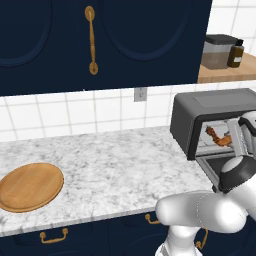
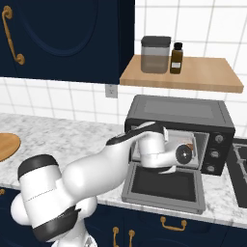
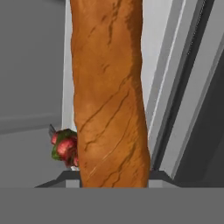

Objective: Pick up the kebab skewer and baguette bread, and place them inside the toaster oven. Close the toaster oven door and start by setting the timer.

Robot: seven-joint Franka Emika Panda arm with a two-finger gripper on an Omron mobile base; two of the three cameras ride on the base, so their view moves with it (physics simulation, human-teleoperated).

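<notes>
Baguette bread (image 3: 109,96), grasped in the jaws, fills the hand view inside the toaster oven (image 2: 178,113) at the counter's right end, so lower it beside the kebab skewer (image 3: 65,148) before releasing.

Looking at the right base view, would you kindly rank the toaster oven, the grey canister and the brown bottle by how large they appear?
1. toaster oven, plainly the largest.
2. grey canister on the wooden shelf.
3. brown bottle, narrower than the canister beside it.
Canister and bottle stand side by side, so their order is safe.
</notes>
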